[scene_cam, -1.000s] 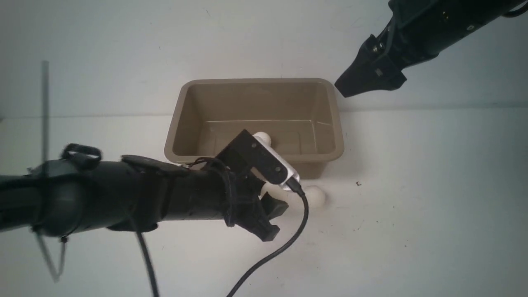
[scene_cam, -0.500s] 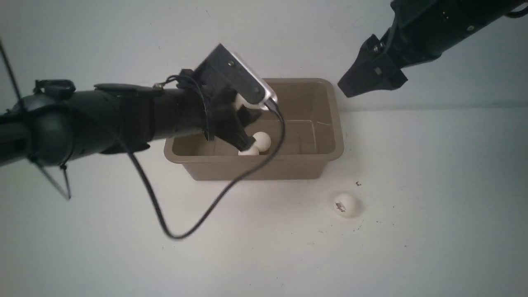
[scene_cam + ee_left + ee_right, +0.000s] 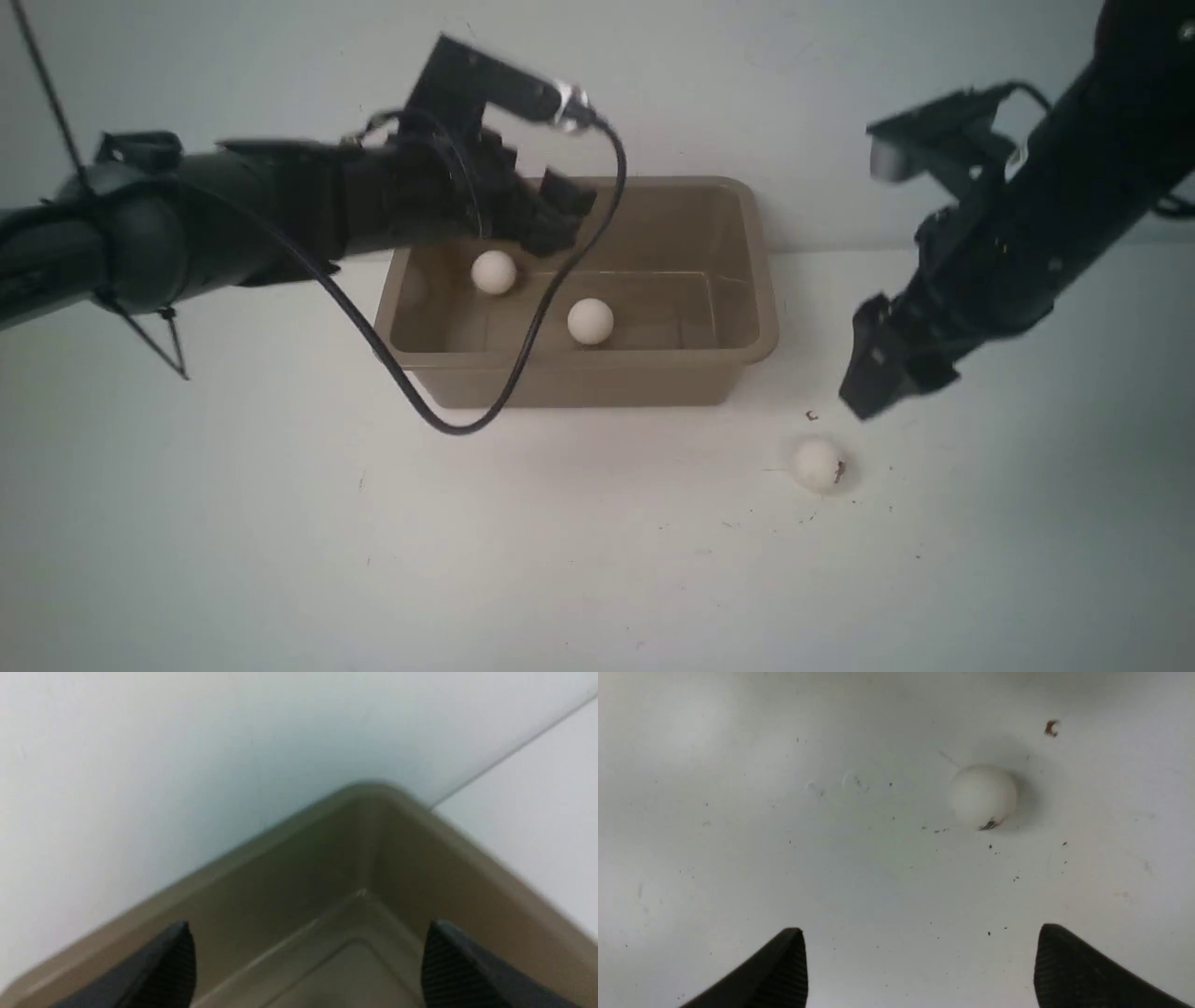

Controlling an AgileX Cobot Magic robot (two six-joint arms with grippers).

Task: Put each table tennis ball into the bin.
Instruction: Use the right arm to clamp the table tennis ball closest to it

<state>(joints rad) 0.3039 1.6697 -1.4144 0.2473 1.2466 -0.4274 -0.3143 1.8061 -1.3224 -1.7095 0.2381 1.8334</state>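
One ball (image 3: 817, 464) lies loose on the surface (image 3: 597, 560), at about 4 o'clock from the bin (image 3: 579, 385) and well apart from it. Two more are inside the bin: a middle ball (image 3: 590, 320) on the floor, and a back ball (image 3: 493, 272) at about 10 o'clock from that one. I cannot tell whether the back ball is at rest or dropping.

The left hand (image 3: 560, 210) hangs over the bin's back half with its fingers wide and nothing between them, so its drop looks finished. The step in hand appears to be the pickup of the loose ball by the right hand (image 3: 873, 383), which hovers at about 1 o'clock from it, apart from it, wide and empty. The next move probably calls for a descent toward 7 o'clock, centring the ball between the fingers, then a gentle close, since a smooth light ball could roll or squirt away.

The right wrist view shows what the front view hides: the hand's gap (image 3: 920, 931), and the ball (image 3: 982, 795) ahead of it and off its centre line, with a dark mark at its edge. The left wrist view shows only a bin corner (image 3: 373, 826) and no balls; the front view alone shows both balls inside.
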